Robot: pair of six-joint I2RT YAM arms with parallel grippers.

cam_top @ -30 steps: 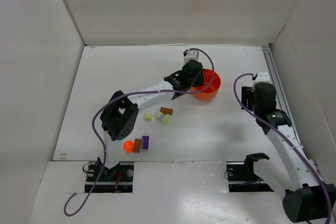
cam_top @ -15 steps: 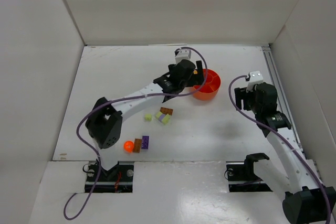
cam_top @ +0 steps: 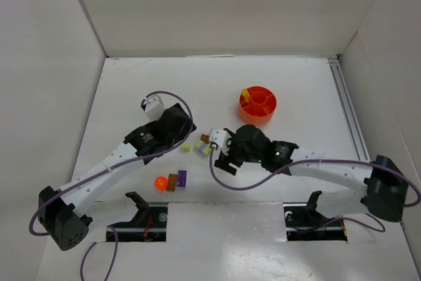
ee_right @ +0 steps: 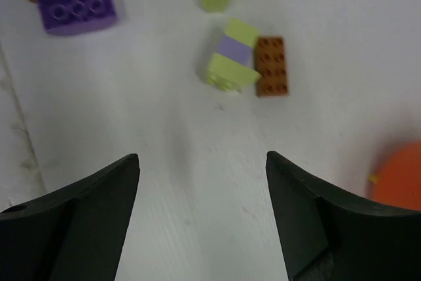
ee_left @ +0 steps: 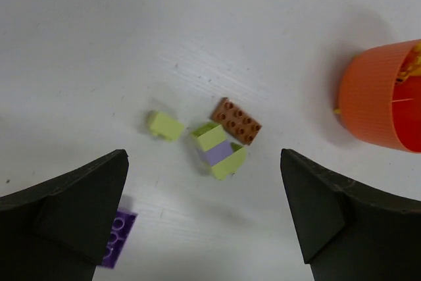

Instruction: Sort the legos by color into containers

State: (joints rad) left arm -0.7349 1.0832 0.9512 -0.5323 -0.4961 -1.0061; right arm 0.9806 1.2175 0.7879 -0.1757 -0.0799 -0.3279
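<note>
**Finishes on my two-arm bench**
My left fingers and right fingers: matt black plastic, faintly grained. Table: white, matt, finely streaked. Orange dish: moulded plastic, outer wall finely ribbed, slight sheen. Brown brick, purple brick, small yellow-green brick, yellow-green and lilac stack: smooth hard plastic with studded tops, low gloss. My purple cable: smooth sheath.

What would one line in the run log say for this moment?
left gripper: open, empty, by brick cluster | right gripper: open, empty, by same cluster | orange dish: holds yellow brick | sorting: unfinished
</note>
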